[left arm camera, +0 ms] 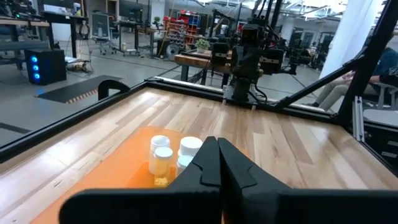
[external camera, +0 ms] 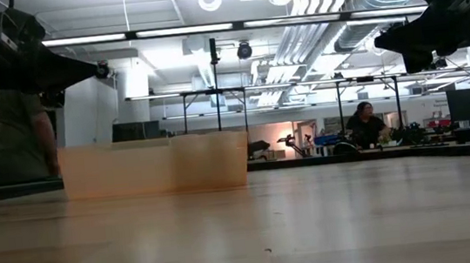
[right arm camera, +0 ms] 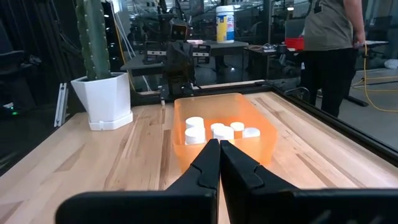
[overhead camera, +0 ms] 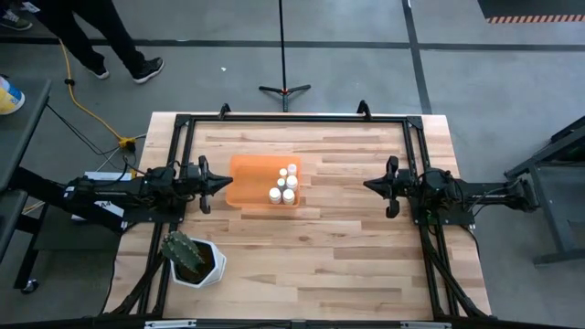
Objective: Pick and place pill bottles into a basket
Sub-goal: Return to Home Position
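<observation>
Inside the orange basket [overhead camera: 245,174], near the table's middle, you can see the pill bottles [overhead camera: 285,185] standing in a tight cluster at the end nearer the right arm; I count about five or six white caps. No bottle shows on the bare table [overhead camera: 347,247] around it, so the placing looks finished to me. Your left gripper [overhead camera: 226,183] hangs at the basket's left edge, fingers pressed together on nothing. Your right gripper [overhead camera: 370,185] sits well apart from the basket, likewise closed and empty. Only parking the arms seems left.
</observation>
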You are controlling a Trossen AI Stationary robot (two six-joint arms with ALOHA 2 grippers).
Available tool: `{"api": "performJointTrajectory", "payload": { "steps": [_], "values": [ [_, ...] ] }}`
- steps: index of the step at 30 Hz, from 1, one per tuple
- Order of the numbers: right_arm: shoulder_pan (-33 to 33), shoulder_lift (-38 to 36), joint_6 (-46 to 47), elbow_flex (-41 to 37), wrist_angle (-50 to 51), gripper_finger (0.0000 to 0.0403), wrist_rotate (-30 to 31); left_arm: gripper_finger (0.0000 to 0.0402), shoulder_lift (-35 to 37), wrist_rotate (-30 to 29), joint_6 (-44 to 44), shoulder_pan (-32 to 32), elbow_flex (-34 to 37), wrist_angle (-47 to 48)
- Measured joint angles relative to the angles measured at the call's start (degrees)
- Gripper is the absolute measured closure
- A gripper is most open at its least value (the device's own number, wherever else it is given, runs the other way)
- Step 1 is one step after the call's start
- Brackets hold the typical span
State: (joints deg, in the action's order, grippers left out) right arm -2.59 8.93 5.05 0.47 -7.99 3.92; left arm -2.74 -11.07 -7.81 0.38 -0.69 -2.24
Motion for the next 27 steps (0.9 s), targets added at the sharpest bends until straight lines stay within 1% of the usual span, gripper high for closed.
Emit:
{"api": "performJointTrajectory", "payload": {
  "steps": [2,6,8,10,14,17,19,23,25,27],
  "values": [
    [0.00,0.00,-0.12,0.00,0.00,0.0402,0.00,0.0374,0.00,0.00,-0.06,-0.02,0.00,0.00],
    [0.01,0.00,-0.10,0.00,0.00,0.0399,0.00,0.0340,0.00,0.00,-0.15,-0.02,0.00,0.00],
    [0.02,0.00,-0.10,0.00,0.00,0.0400,-0.02,0.0336,0.00,0.00,-0.15,-0.01,0.00,0.02],
    [0.02,0.00,-0.10,0.00,0.00,0.0402,-0.02,0.0343,0.00,0.00,-0.15,-0.02,0.00,0.03],
    [0.02,0.00,-0.06,0.00,0.00,0.0399,-0.04,0.0380,-0.02,0.26,0.09,-0.02,0.00,0.21],
    [0.01,0.00,-0.06,-0.01,0.00,0.0400,-0.04,0.0379,-0.02,0.26,0.17,-0.02,0.00,0.20],
    [0.02,0.00,-0.06,-0.02,0.04,0.0402,-0.04,0.0364,-0.02,0.26,0.01,-0.02,0.00,0.19],
    [0.02,0.00,-0.04,-0.02,0.71,0.0399,-0.04,0.0312,-0.02,0.28,-0.63,-0.02,0.00,0.17],
    [0.00,0.00,-0.04,-0.02,1.05,0.0399,-0.04,0.0300,-0.02,0.28,-1.01,-0.02,0.00,0.15],
    [0.02,0.00,-0.20,-0.02,1.28,0.0401,-0.04,0.0297,-0.02,0.28,-1.03,-0.02,0.00,0.15]
  ]
}}
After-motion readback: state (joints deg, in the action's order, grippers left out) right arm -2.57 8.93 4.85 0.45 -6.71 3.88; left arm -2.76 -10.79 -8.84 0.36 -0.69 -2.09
